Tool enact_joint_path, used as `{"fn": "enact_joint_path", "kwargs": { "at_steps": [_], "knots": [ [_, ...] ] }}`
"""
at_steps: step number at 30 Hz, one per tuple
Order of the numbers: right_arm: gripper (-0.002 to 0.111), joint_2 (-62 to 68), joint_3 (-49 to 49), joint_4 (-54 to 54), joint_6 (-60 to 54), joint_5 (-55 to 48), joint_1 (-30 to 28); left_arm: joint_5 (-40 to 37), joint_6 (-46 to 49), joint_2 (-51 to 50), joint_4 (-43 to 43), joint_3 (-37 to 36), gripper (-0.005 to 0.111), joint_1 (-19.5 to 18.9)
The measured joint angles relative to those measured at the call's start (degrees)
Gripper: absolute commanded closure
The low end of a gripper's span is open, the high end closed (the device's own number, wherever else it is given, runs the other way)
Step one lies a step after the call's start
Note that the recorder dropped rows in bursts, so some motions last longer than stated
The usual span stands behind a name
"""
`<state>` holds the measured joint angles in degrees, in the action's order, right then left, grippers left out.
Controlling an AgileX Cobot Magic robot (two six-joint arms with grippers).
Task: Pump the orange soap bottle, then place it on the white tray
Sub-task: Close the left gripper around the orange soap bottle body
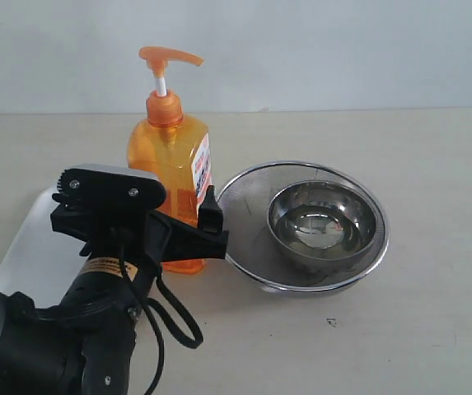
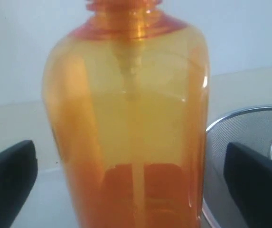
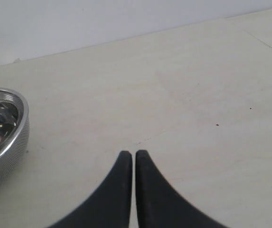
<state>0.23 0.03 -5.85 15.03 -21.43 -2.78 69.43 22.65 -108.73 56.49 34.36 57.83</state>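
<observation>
Straddling orange soap bottle (image 2: 126, 118): left tool (image 2: 130, 164)

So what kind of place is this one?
Probably a lab bench staged as a kitchen corner: a bare pale table against a blank white wall, holding just an orange soap bottle, a steel bowl inside a strainer and a white tray.
</observation>
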Motion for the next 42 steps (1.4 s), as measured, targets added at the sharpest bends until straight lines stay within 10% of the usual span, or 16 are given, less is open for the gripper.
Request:
{"fn": "enact_joint_path", "kwargs": {
  "at_steps": [18,42],
  "knots": [
    [0.108,0.0,0.0,0.0,0.0,0.0,0.0,0.0,-6.7,0.0,-11.4,0.0,0.005,-7.7],
    [0.108,0.0,0.0,0.0,0.0,0.0,0.0,0.0,-6.6,0.0,-17.9,2.9,0.005,-8.8]
  ]
}}
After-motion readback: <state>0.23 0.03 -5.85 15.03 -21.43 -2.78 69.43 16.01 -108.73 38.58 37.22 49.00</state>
